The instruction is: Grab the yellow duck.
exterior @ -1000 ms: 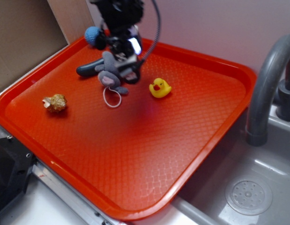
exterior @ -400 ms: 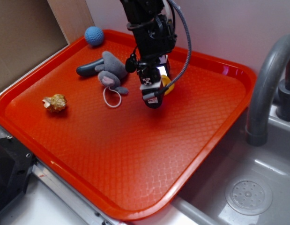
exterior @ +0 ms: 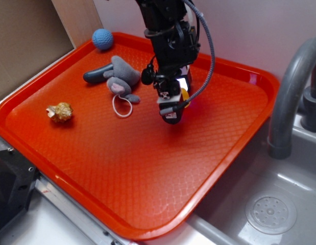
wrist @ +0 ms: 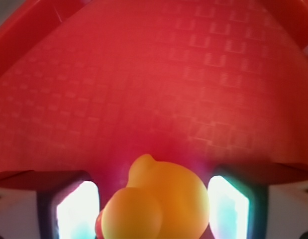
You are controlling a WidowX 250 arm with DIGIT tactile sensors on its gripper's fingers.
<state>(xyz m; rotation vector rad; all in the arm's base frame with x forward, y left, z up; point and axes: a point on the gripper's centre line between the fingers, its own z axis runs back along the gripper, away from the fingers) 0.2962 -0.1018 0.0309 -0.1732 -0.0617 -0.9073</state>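
Observation:
The yellow duck (wrist: 163, 199) lies on the orange tray (exterior: 122, 168), right between my gripper's (wrist: 154, 211) two fingers. In the wrist view it fills the gap, with the left pad (wrist: 76, 209) and the right pad (wrist: 228, 206) standing close on either side. Its red beak peeks out at the lower left. The gripper (exterior: 170, 115) is open and points down at the tray's middle right. From the exterior view only a sliver of the duck (exterior: 185, 94) shows behind the fingers.
A grey plush toy (exterior: 119, 76) lies left of the gripper, with a blue ball (exterior: 102, 39) in the tray's far corner and a tan shell-like lump (exterior: 61, 112) at the left. A grey faucet (exterior: 290, 87) and sink (exterior: 280, 204) stand to the right.
The arm swung right from over the plush toy to the duck, then came down a little lower and toward the front. The duck now sits between the fingers.

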